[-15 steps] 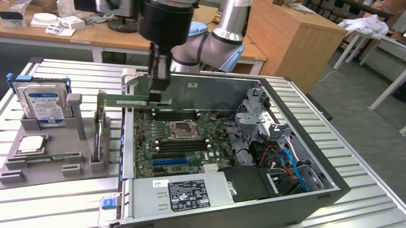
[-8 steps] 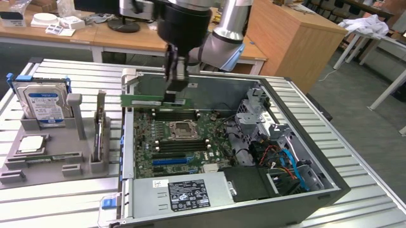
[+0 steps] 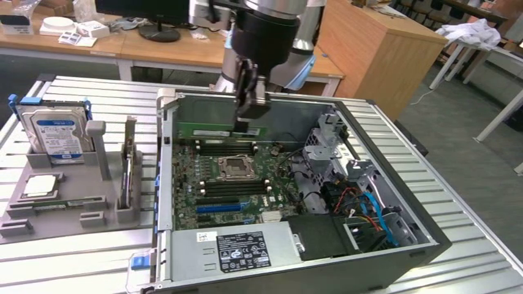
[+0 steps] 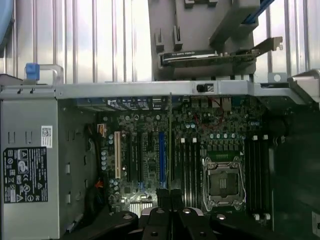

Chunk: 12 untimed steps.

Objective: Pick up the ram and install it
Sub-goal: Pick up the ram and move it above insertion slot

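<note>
- My gripper [image 3: 247,122] is clamped on the ram [image 3: 208,130], fingers pinched together on one end of its top edge.
- The ram is a thin green stick held level inside the open computer case [image 3: 425,236], above the motherboard [image 3: 204,184].
- In the exterior view most of its length sticks out from the fingers toward the exterior view's left, in front of the case's far wall.
- From the wrist view I see the ram [image 4: 170,145] edge-on as a thin line running out from the gripper [image 4: 170,196], parallel to the black memory slots [image 4: 187,165] beside the CPU socket [image 4: 223,182].
- I can't tell how high it is above the slots.
- Just to the exterior view's left of the case, a grey rack [image 3: 49,211] holds a hard drive [image 3: 59,131] with a blue label and an upright expansion card [image 3: 128,162].
</note>
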### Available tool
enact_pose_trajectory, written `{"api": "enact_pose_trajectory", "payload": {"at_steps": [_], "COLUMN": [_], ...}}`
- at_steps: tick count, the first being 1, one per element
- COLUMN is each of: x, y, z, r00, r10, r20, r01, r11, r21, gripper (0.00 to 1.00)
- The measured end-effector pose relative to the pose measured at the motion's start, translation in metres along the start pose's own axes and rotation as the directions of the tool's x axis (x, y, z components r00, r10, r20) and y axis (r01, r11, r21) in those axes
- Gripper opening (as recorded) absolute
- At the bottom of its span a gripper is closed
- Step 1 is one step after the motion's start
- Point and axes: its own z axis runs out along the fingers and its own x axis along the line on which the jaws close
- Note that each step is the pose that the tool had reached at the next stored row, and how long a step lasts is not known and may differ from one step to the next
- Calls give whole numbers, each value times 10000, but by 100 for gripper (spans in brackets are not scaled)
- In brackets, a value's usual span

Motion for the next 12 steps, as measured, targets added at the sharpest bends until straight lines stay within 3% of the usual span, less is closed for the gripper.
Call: {"api": "enact_pose_trajectory", "payload": {"at_steps": [12], "x": [-17], "y": [-409], "z": [-14], "r00": [10000], "r10": [-29], "r20": [-2], "r01": [29], "r11": [10000], "r21": [0], "gripper": [12]}}
